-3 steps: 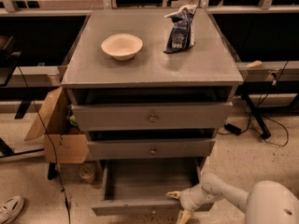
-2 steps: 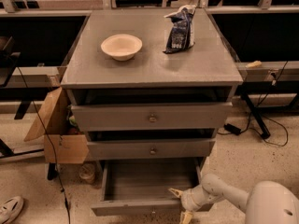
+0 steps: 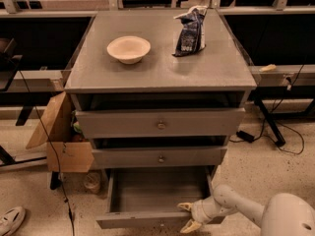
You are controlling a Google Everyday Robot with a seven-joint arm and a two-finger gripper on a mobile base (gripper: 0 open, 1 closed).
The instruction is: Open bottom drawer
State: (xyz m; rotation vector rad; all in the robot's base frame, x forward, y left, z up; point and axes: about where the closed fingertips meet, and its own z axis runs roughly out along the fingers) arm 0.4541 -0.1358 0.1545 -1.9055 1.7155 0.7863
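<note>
The bottom drawer [image 3: 147, 195] of the grey cabinet stands pulled out, its plain grey tray showing empty; its front panel [image 3: 133, 221] runs along the lower edge of the camera view. My gripper [image 3: 187, 216] is at the right part of that front panel, its two tan fingers spread, one above the panel's top edge and one below. The white arm reaches in from the lower right. The drawer's knob is barely visible at the frame's bottom edge.
The middle drawer [image 3: 160, 157] and top drawer [image 3: 160, 124] sit slightly ajar. A tan bowl [image 3: 128, 48] and a dark chip bag [image 3: 190, 30] stand on the cabinet top. A cardboard box [image 3: 61, 141] and a shoe [image 3: 11, 221] lie on the floor at left; cables lie at right.
The gripper has shifted slightly downward at the drawer front; the drawer stays pulled out about as far as before.
</note>
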